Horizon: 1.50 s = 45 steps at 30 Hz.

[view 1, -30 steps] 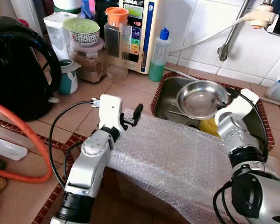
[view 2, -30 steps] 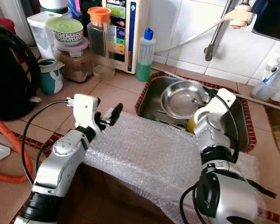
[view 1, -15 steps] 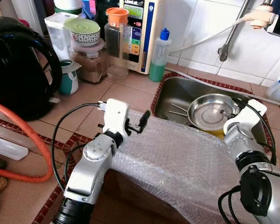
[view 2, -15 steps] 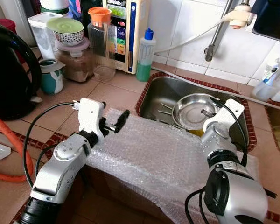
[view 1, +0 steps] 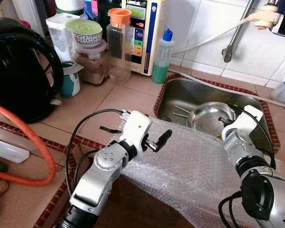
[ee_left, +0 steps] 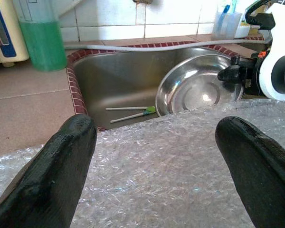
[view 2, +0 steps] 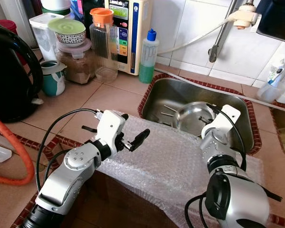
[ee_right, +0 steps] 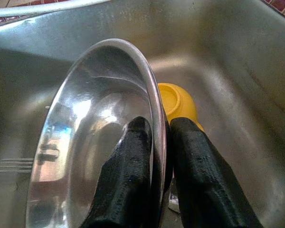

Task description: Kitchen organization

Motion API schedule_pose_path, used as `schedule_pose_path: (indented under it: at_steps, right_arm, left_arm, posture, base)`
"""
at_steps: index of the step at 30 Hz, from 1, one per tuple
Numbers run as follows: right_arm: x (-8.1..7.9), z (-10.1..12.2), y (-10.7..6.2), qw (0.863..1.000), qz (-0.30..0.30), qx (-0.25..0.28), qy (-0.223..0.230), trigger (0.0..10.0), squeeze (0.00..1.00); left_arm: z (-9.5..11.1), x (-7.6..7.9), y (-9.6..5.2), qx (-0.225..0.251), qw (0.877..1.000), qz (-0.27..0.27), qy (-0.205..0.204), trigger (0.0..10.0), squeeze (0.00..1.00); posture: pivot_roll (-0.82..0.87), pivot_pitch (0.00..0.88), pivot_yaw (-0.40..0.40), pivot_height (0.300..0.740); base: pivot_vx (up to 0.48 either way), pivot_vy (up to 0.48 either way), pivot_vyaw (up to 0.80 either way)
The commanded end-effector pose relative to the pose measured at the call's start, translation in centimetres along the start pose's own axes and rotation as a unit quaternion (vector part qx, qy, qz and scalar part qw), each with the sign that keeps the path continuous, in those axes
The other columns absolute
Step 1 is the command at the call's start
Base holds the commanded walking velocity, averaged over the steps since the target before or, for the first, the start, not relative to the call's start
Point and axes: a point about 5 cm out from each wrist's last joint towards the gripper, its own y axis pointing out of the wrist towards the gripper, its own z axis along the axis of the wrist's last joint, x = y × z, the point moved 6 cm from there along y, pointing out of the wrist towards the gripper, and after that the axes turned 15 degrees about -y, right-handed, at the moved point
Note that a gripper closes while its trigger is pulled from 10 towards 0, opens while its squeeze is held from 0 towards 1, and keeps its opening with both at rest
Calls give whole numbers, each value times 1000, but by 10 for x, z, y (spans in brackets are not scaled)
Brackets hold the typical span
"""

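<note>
My right claw (ee_right: 156,156) pinches the rim of the steel bowl (view 1: 210,118), 1 finger inside, 1 outside, down in the sink (view 1: 180,95). The bowl is tilted, its hollow facing the sink's left wall, just beside a yellow cup (ee_right: 178,102). Best to settle it slowly, clear of the cup. Left claw (ee_left: 156,161) hovers spread wide over the bubble wrap (view 1: 194,166), nearside of the sink.

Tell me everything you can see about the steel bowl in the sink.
The steel bowl is round, shallow and shiny, reflecting light inside. It looks empty. It is tilted on edge inside the metal sink. The right gripper pinches its rim, one finger inside and one outside. A yellow cup lies just behind it.
</note>
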Motion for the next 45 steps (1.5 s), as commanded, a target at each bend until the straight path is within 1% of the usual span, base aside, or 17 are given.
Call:
schedule_pose_path:
  at_steps: [1, 12, 16, 23, 26, 27, 29, 31, 34, 35, 38, 39, 40, 42, 43, 44, 45]
  right_arm:
    - [2, 2, 0, 1000, -4, 1, 8, 10000, 1000]
    - [-2, 6, 0, 1000, 7, 6, 18, 10000, 1000]
    - [-13, 22, -1, 999, 35, 41, 5, 10000, 1000]
    - [-12, 31, -1, 998, 31, 52, 22, 10000, 1000]
    - [-15, 43, -1, 997, 38, 69, 24, 10000, 1000]
    - [-17, 47, -2, 996, 45, 77, 19, 10000, 1000]
    - [-30, 65, -6, 990, 72, 119, -19, 10000, 1000]
    - [-34, 69, -7, 988, 79, 129, -29, 10000, 1000]
    - [-46, 83, -15, 976, 100, 177, -84, 10000, 1000]
    - [-50, 87, -19, 969, 105, 196, -104, 10000, 1000]
    - [-55, 91, -28, 958, 114, 226, -135, 10000, 1000]
    - [-58, 92, -35, 949, 122, 245, -155, 10000, 1000]
    - [-59, 92, -37, 946, 125, 251, -161, 10000, 1000]
    - [-60, 91, -45, 938, 130, 268, -177, 10000, 1000]
    - [-60, 91, -45, 938, 130, 268, -177, 10000, 1000]
    - [-65, 89, -56, 924, 152, 288, -201, 10000, 1000]
    - [-68, 89, -63, 916, 163, 300, -212, 10000, 1000]
  left_arm:
    - [4, 5, 1, 2, 1000, -9, 10, 10000, 1000]
    - [7, -2, 0, 4, 1000, 3, 11, 10000, 1000]
    - [11, -7, 1, 16, 1000, 17, 7, 10000, 1000]
    - [13, -9, 2, 19, 999, 21, 17, 10000, 1000]
    - [19, -14, 1, 31, 998, 40, 28, 10000, 1000]
    - [21, -17, 1, 35, 998, 49, 28, 10000, 1000]
    - [29, -28, -2, 53, 994, 83, 37, 10000, 1000]
    - [31, -30, -3, 58, 994, 90, 39, 10000, 1000]
    - [34, -40, -6, 61, 991, 116, 31, 10000, 1000]
    - [35, -44, -8, 65, 990, 125, 26, 10000, 0]
    - [40, -56, -14, 79, 983, 164, 36, 10000, 0]
    - [45, -68, -19, 88, 972, 208, 61, 10000, 0]
    - [46, -70, -20, 91, 970, 217, 66, 10000, 0]
    - [46, -71, -19, 100, 974, 198, 40, 10000, 0]
    - [46, -71, -19, 100, 974, 198, 40, 10000, 0]
    - [47, -80, -23, 105, 970, 216, 24, 10000, 0]
    - [48, -83, -25, 108, 968, 225, 15, 10000, 0]
  posture:
    - [180, 2, -48, 740]
    - [175, 2, -51, 740]
    - [171, 0, -51, 740]
    - [170, 0, -50, 740]
    - [173, 0, -53, 740]
    - [171, 0, -53, 740]
    - [166, 0, -54, 740]
    - [163, 0, -54, 740]
    - [146, 0, -49, 740]
    - [133, 0, -47, 740]
    - [123, 0, -45, 740]
    - [115, 0, -41, 740]
    - [115, 0, -41, 740]
    - [103, 0, -34, 740]
    - [103, 0, -34, 740]
    - [97, 0, -29, 740]
    - [95, 0, -26, 740]
  base:
    - [0, 0, 0]
    - [0, 0, 0]
    - [0, 0, 0]
    - [0, 0, 0]
    - [0, 0, 0]
    - [0, 0, 0]
    - [0, 0, 0]
    - [0, 0, 0]
    - [0, 0, 0]
    - [0, 0, 0]
    - [0, 0, 0]
    - [0, 0, 0]
    - [0, 0, 0]
    - [0, 0, 0]
    - [0, 0, 0]
    - [0, 0, 0]
    - [0, 0, 0]
